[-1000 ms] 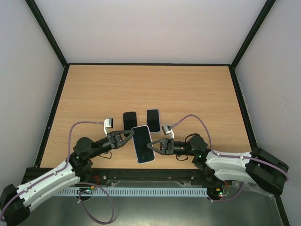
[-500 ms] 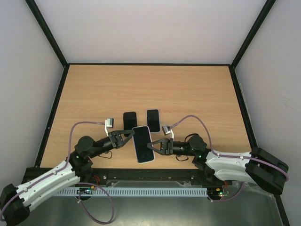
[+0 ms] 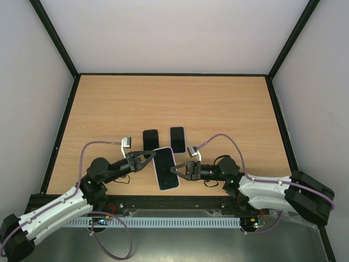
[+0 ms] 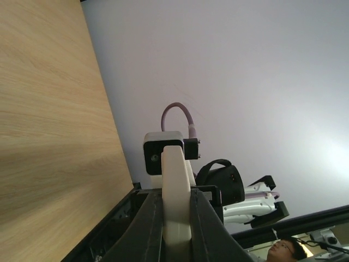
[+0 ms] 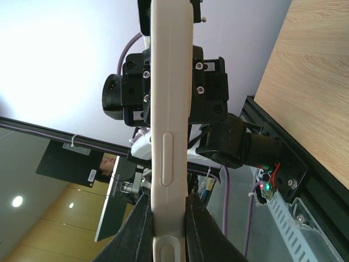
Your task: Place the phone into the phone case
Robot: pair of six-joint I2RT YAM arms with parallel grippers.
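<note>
A pale phone case [image 3: 165,167] with a dark upper face hangs high above the table's near edge, held between both arms. My left gripper [image 3: 152,159] is shut on its left long edge, which shows as a cream bar [image 4: 175,180] squeezed between the left jaws [image 4: 175,197]. My right gripper [image 3: 175,170] is shut on its right long edge [image 5: 170,109], with the side button slot showing above the jaws [image 5: 165,203]. A black phone [image 3: 150,137] lies flat on the table behind the case. I cannot tell whether the held case has a phone in it.
A second dark slab with a white rim [image 3: 177,138] lies beside the black phone. The wooden table [image 3: 174,103] is walled by black frame rails and white panels. Purple cables loop over both wrists. The black front rail [image 3: 174,203] runs right below the held case.
The left jaws have closed tighter on the case's left edge. The case has shifted only slightly, and the right gripper has kept its hold.
</note>
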